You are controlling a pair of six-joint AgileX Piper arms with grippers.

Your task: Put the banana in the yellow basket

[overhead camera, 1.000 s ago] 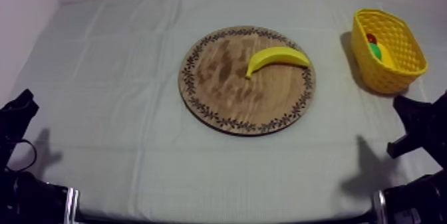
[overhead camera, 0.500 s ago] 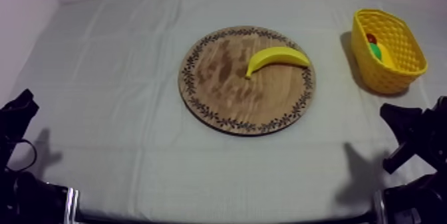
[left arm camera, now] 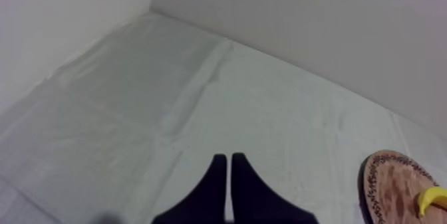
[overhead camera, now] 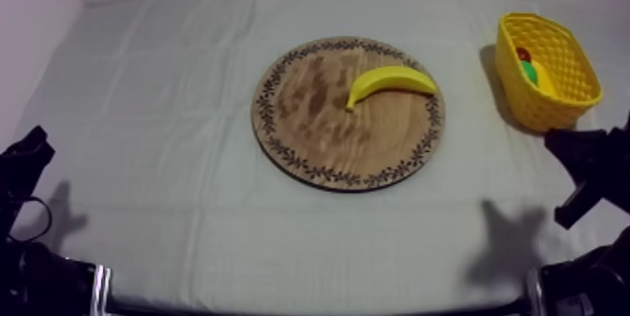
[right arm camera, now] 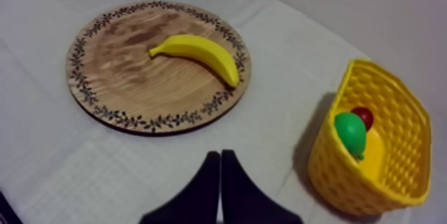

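Both closed and empty: left tool [left arm camera: 229, 157], right tool [right arm camera: 220, 153]. Reach under way, I reckon; banana [overhead camera: 389, 82] at 2 o'clock on the board [overhead camera: 319, 137], so right tool needs opening over it.

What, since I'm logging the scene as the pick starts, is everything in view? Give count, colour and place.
wooden board: one, brown with a dark patterned rim, mid-table
banana: one, yellow, lying on the board, on its side nearer the basket
yellow basket: one, yellow, on the cloth at my right side of the table
pear: one, green, inside the basket
small red fruit: one, red, inside the basket, next to the pear
cloth: one, grey-white, covering the table
left pincer: one, black, shut on nothing, over bare cloth beside the board
right pincer: one, black, shut on nothing, over cloth in front of the basket
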